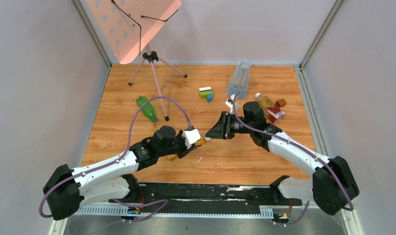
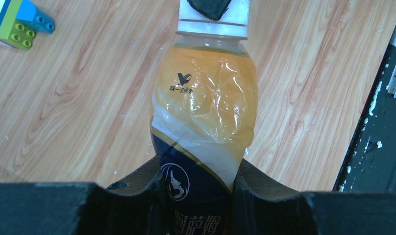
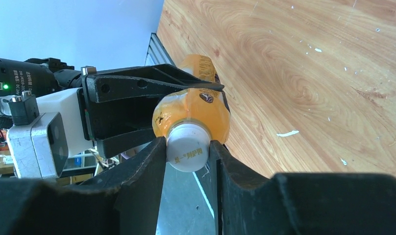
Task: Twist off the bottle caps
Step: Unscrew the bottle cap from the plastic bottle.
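**Amber, dark-labelled plastic bottle** (image 2: 206,107): base is running off the left wrist view's bottom edge, lower label sitting inside the left gripper (image 2: 197,166).
**White screw cap** (image 2: 213,27): top is being cropped (a black pad (image 2: 210,7) is covering part).
**Multicoloured toy bricks** (image 2: 17,22): corner is cutting them.
**Top view**: bottle is showing only as amber slivers (image 1: 201,142).

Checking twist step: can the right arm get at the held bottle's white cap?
Probably yes: right pincer sits either side of the white cap, fingers against it; left pincer grips the bottle lower on its body, clear of the cap.
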`<state>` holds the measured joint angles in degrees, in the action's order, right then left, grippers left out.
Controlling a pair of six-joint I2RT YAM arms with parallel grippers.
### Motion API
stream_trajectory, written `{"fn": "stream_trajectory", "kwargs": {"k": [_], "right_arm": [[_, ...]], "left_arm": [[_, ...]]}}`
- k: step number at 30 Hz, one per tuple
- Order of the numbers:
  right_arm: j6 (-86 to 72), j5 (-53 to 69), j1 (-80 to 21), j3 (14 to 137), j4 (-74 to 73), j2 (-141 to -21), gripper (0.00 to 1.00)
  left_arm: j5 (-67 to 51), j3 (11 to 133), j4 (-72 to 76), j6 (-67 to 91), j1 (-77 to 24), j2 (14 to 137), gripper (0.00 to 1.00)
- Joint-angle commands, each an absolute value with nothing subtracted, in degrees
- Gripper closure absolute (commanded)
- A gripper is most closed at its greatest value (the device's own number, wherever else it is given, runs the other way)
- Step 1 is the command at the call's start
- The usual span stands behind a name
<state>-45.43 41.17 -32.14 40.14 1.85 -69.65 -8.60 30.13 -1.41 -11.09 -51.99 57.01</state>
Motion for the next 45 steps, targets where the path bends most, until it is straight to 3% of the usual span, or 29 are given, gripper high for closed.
{"fn": "stream_trajectory", "kwargs": {"k": [1,4,8,10,11,21,45], "right_arm": [[-44.82,44.53,-31.90,40.61,4.28,-70.83,0.60],[-44.20,44.59,-31.95,40.48,4.06,-70.79,0.59],[-43.45,44.67,-31.95,40.56,3.96,-71.03,0.77],[-43.16,44.53,-31.90,40.60,4.04,-71.23,0.96],[-42.85,44.55,-31.98,40.61,4.16,-71.34,1.00],[-25.56,41.05,-32.08,37.30,7.14,-63.52,1.00],[2.94,46.72,-32.32,34.53,8.79,-52.72,1.00]], "left_arm": [[-8.07,30.32,0.57,-12.57,-51.87,56.10,1.00],[-8.13,30.39,0.68,-12.35,-51.92,56.28,1.00],[-8.49,30.34,0.70,-12.14,-51.90,56.46,1.00],[-9.04,30.40,0.59,-12.06,-51.91,56.50,1.00],[-9.31,30.43,0.50,-12.01,-51.93,56.44,1.00],[-17.23,32.04,-1.46,-8.23,-50.39,57.05,1.00],[-45.09,38.40,-7.98,-7.45,-48.05,60.78,1.00]]}}
